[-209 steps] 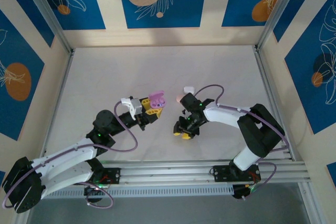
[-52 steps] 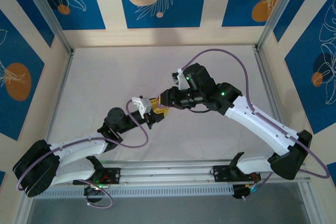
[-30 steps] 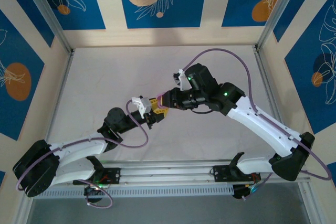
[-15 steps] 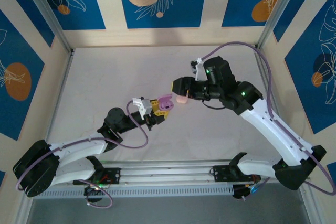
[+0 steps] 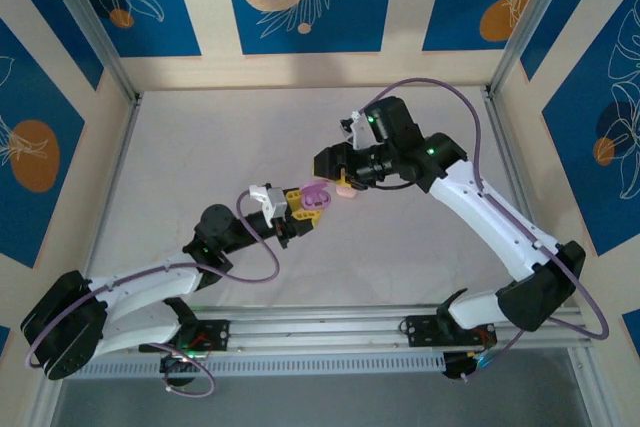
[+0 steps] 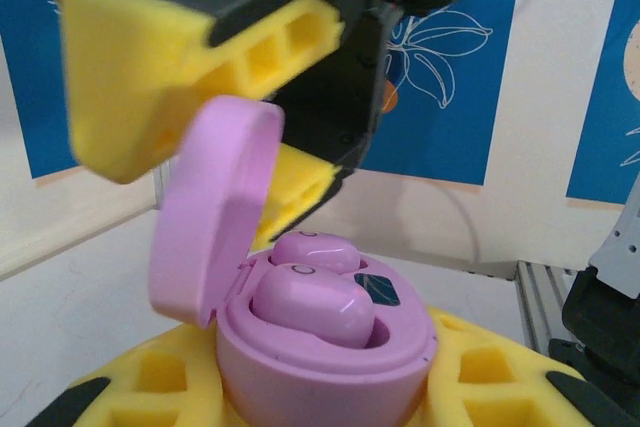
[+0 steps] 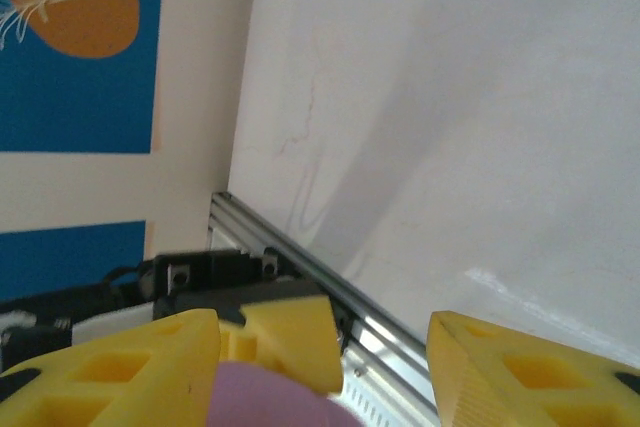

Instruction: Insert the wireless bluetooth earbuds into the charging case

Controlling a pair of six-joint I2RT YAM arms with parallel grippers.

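The purple charging case [image 6: 320, 387] is gripped by the narrowed left fingers [image 6: 485, 377] above the tabletop [image 5: 200, 137], lid [image 6: 205, 217] open, both purple earbuds [image 6: 310, 302] seated inside. Just behind the lid, the right fingers [image 6: 150, 57] are spread and empty, having been narrower a second ago — a bud is judged delivered, only lid closing left. No writing can be read — just a ring mark on each bud

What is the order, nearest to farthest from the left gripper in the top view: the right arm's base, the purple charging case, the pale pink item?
1. Purple charging case: held at the tip of the left gripper.
2. Pale pink item: just right of the case.
3. Right arm's base: far off, on the near rail, to the right.
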